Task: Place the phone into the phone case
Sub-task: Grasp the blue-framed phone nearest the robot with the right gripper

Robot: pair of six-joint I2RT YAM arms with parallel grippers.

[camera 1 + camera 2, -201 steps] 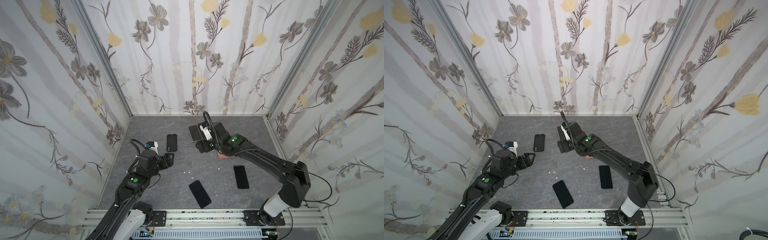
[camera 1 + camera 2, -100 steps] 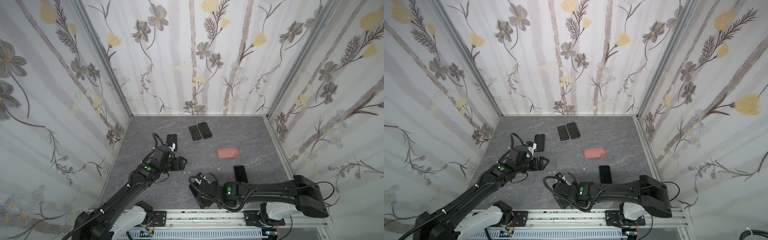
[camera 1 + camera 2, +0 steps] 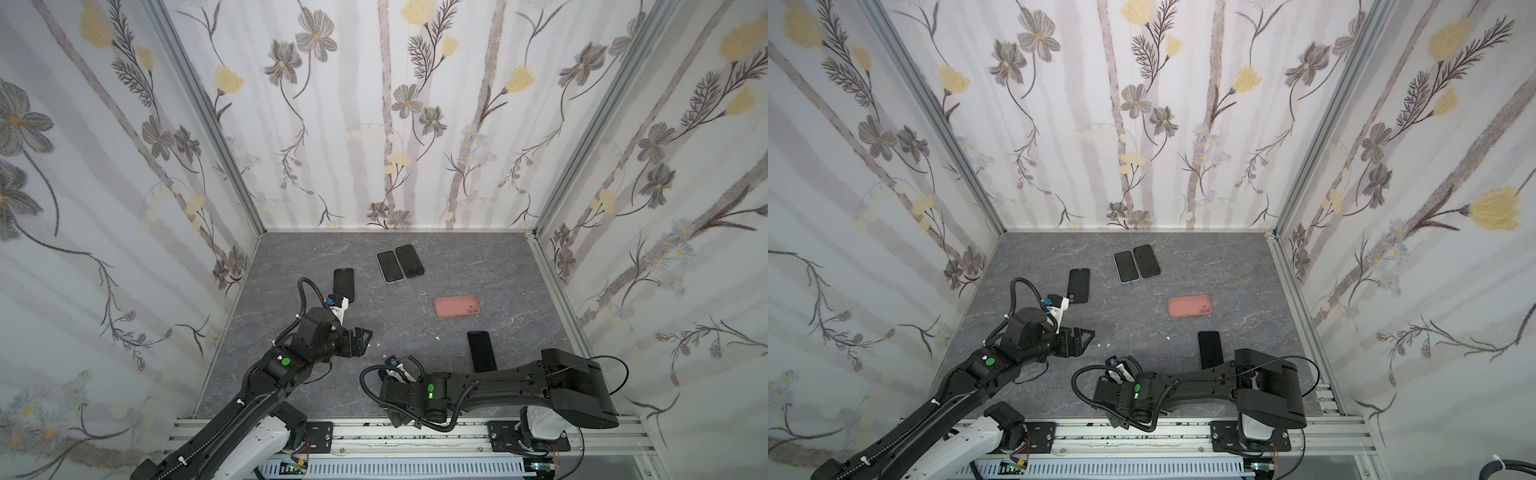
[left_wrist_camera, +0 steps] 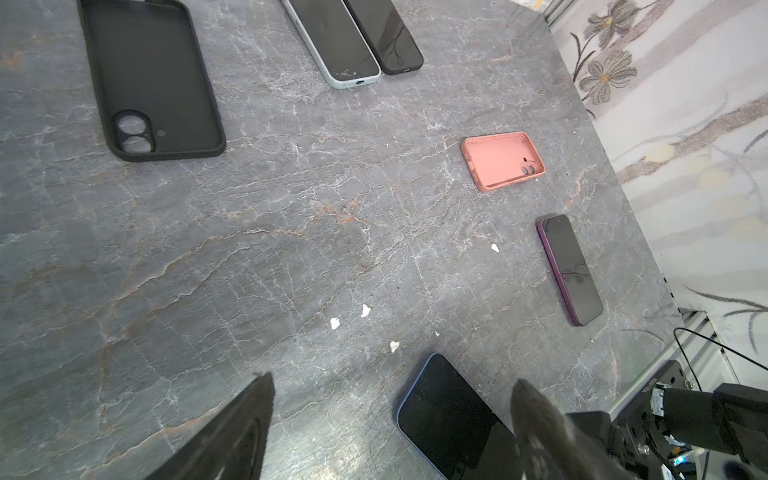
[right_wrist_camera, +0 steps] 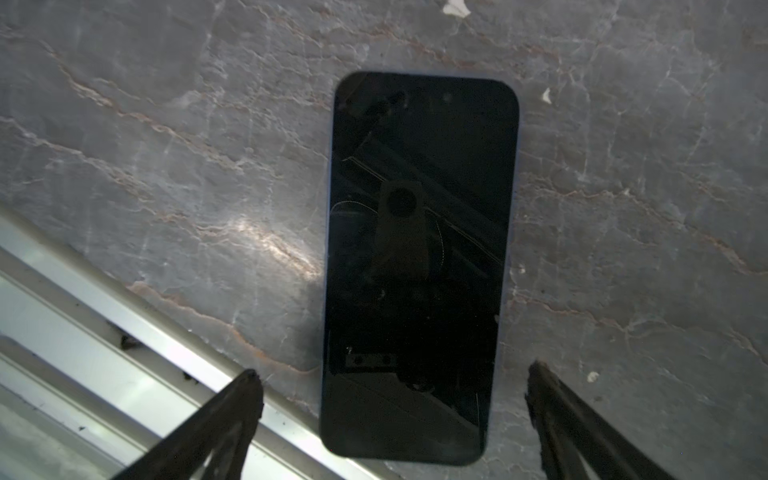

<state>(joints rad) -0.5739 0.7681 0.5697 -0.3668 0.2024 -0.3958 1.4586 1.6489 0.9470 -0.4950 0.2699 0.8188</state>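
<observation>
Landmark: pink case (image 3: 456, 306), lying open side up on the grey table (image 3: 316, 257), long side across, with its camera cut-out at the right end in both top views.
Phone: the blue-edged phone (image 5: 419, 266) lies flat and screen up, well in front of the pink case and to its left, at the table's front edge beside the metal rail (image 5: 124, 340). In both top views the right arm hides it.
Right gripper (image 5: 395, 370): it sits over the near end of the blue-edged phone. Its fingers are spread wider than the phone, with a gap on each side, and they grip nothing.
Left gripper (image 3: 361, 338): it is left of the pink case and a little in front of it, well apart. Its fingers are spread wide and empty, with only table and a corner of the blue-edged phone showing between them in the left wrist view.
Black case (image 3: 343, 282): left of the pink case and slightly behind it, open side up.
Purple phone (image 3: 482, 351): just in front of the pink case, screen up, partly under the right arm.
Pale-cased phone (image 4: 332, 41) and dark-cased phone (image 4: 384, 37): they lie side by side, touching, behind the pink case and to its left.
White flecks (image 4: 365, 310): scattered on the table in front of the pink case, toward the left gripper.
</observation>
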